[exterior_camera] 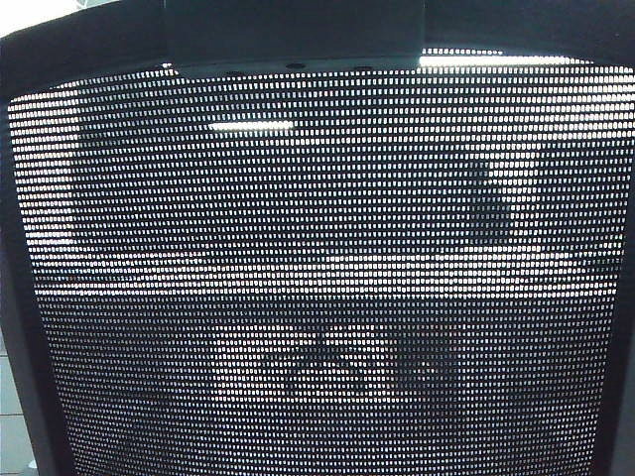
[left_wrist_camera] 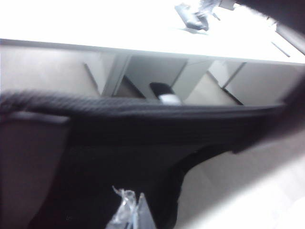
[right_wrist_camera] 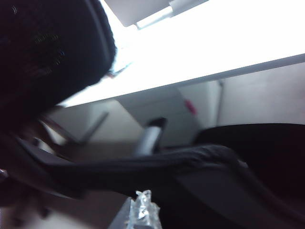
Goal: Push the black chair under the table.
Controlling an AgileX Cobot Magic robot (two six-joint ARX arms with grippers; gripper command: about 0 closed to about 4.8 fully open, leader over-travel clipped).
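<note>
Mesh back of the black chair (exterior_camera: 317, 278) is filling our exterior view, its seat nearing the table (left_wrist_camera: 95, 28). We are judging it heavy but rolling: push the stiff frame, not the yielding mesh. Left gripper (left_wrist_camera: 127, 212) and right gripper (right_wrist_camera: 142, 210) are beside the chair; both are shut and empty.

- One black chair (exterior_camera: 317, 297): its mesh back fills the whole exterior frame; its dark seat edge crosses both wrist frames.
- One table (left_wrist_camera: 95, 24), its white top bright along the upper part of each wrist frame.
- Two tools: the left tool (left_wrist_camera: 128, 210) at bottom centre of its frame, the right tool (right_wrist_camera: 140, 212) likewise; only tips show, jaws shut.
</note>
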